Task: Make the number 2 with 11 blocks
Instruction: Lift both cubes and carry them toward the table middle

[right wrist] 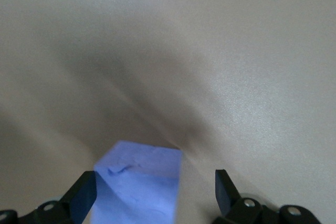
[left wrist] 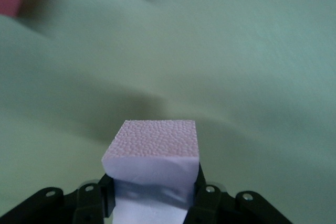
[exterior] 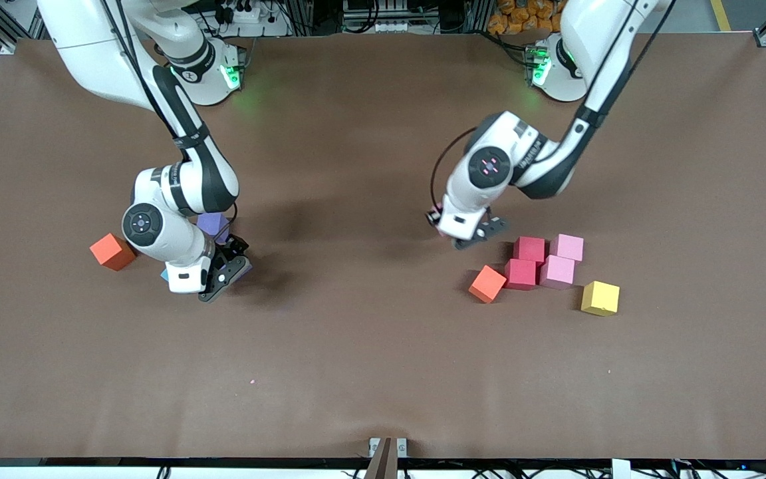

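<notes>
Blocks lay in two clusters on the brown table [exterior: 383, 372]. Left gripper [left wrist: 152, 195] had its fingers [left wrist: 206, 198] clamped on a pink block [left wrist: 153, 153], over bare table beside two red blocks [exterior: 528, 261], two pink blocks [exterior: 561, 261], an orange block [exterior: 487, 283] and a yellow block [exterior: 600, 297]. Right gripper [right wrist: 155, 192] held its fingers [right wrist: 224, 190] spread wide, a purple block [right wrist: 139, 182] between them against one finger; whether it was gripped could not be told. Just beside sat another purple block [exterior: 211, 224], with an orange cube [exterior: 112, 251] near.
</notes>
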`<state>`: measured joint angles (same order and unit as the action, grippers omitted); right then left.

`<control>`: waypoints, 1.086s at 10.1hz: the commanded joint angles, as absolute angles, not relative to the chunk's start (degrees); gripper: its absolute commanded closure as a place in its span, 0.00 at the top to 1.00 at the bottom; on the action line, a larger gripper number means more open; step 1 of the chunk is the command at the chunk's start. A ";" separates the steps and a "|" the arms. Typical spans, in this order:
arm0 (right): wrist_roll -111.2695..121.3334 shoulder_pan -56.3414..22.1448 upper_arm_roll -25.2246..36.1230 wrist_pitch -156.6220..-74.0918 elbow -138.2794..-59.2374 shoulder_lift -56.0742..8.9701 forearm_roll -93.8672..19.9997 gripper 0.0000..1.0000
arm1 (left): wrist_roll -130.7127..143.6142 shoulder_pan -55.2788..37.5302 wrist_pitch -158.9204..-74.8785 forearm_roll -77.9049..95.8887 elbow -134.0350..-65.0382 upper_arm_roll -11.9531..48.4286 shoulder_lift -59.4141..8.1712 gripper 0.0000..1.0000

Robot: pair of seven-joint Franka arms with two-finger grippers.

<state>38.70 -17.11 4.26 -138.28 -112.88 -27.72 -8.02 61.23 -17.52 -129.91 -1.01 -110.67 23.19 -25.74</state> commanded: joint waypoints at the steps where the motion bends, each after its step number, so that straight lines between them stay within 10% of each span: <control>1: 39.81 -15.65 3.60 -133.71 -110.23 -27.69 -7.82 1.00 | 59.24 -20.11 -129.37 -6.03 -111.18 26.44 -26.01 0.00; 11: 39.46 -14.50 3.52 -131.75 -109.77 -28.74 -11.24 1.00 | 60.82 -32.96 -130.52 -7.65 -105.03 27.60 -36.03 0.00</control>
